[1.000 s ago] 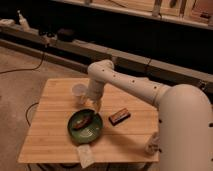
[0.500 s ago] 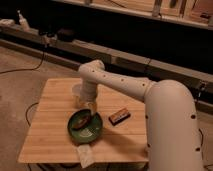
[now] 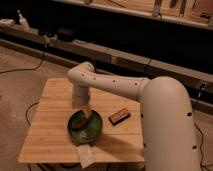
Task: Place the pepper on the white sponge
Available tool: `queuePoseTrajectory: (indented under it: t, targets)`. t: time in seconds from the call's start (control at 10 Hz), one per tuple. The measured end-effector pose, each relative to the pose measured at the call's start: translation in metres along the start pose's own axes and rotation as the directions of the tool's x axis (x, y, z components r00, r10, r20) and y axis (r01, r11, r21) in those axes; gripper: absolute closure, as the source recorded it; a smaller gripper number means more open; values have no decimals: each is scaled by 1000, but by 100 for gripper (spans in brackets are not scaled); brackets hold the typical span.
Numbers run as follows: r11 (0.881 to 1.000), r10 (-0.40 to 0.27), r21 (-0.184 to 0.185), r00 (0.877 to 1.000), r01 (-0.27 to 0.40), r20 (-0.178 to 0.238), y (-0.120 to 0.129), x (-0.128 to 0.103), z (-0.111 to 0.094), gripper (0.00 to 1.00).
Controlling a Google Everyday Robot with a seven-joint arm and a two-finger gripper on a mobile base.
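The pepper, small and reddish-brown, lies in the green plate at the middle front of the wooden table. My gripper hangs from the white arm just above the plate's back rim, close over the pepper. Whether it touches the pepper I cannot tell. The white sponge lies flat at the table's front edge, just in front of the plate.
A dark rectangular block lies right of the plate. The wooden table has bare board on its left side. My arm's large white link covers the table's right side. Cables run over the floor at left.
The arm has moved a little to the left over the table and the gripper has stayed at about the same height. The white cup seen earlier is now hidden behind the arm.
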Motion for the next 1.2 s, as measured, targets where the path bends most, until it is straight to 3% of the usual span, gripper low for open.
queuePoseTrajectory:
  t: [0.3, 0.6, 1.2]
  targets:
    - [999, 35, -18, 999, -35, -21, 13, -2, 21, 35]
    - [995, 96, -3, 994, -96, -57, 29, 7, 23, 35]
    - [996, 82, 24, 993, -80, -83, 32, 8, 46, 35]
